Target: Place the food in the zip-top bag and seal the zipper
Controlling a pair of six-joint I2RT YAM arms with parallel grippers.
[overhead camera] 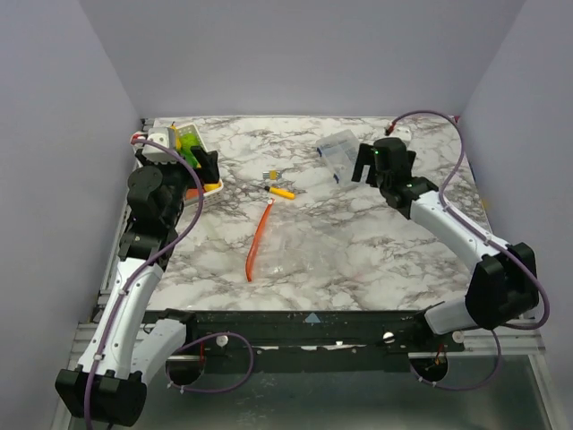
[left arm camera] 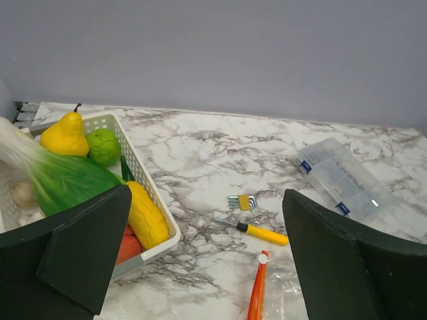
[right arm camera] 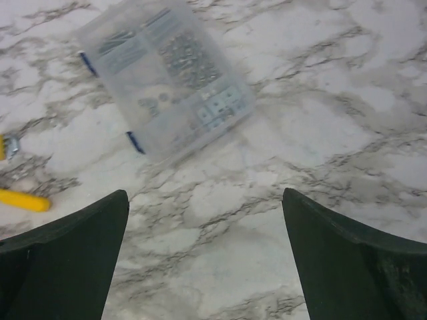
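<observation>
Marble counter (overhead camera: 358,251) carries everything. The zip-top bag (overhead camera: 291,255) lies flat and empty at mid-counter toward the near edge, well apart from both arms. Its orange-red zipper (overhead camera: 260,235) runs down its left side (hard to tell whether the mouth is open or sealed). A white basket (left arm camera: 143,173) sits at the far left corner with the food inside: a leafy green (left arm camera: 60,177) with a white stalk, a long yellow piece (left arm camera: 147,215) against the right wall, a yellow pear (left arm camera: 65,135), a round green fruit (left arm camera: 105,146) and an orange-red piece (left arm camera: 127,245) partly hidden. The left tool (left arm camera: 207,193) hovers beside the basket, fingers spread, holding nothing. The right tool (right arm camera: 205,197) is at far right above the counter, fingers spread too, nothing between them. Just beyond it lies a clear box (right arm camera: 167,73) with blue edges. A yellow-handled screwdriver (overhead camera: 280,191) and a small hex key set (overhead camera: 271,175) lie between basket and box, just past the zipper's far end.
</observation>
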